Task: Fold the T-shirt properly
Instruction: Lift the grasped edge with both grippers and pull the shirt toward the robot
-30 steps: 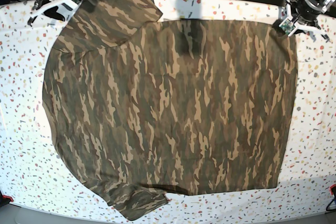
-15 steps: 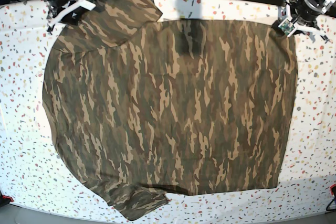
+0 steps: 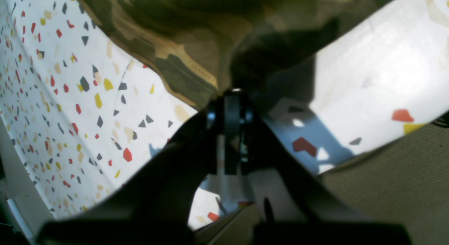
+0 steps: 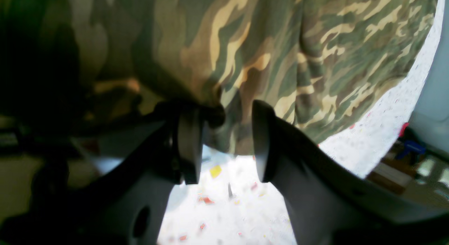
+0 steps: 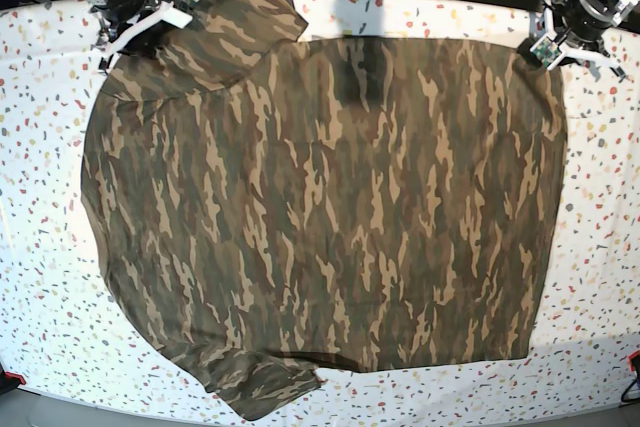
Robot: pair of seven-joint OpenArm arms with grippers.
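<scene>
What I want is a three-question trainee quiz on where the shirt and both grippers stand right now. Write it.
1. True or false: the left gripper is shut on a corner of the shirt.
2. Pick one. The right gripper is: A) shut on a sleeve; B) open, with the shirt's edge between its jaws; C) over the bare table, far from the shirt.
3. Fill in the gap: the shirt lies spread ____ on the speckled table, no fold made yet.

Key: 1 true; 2 B; 3 flat.
</scene>
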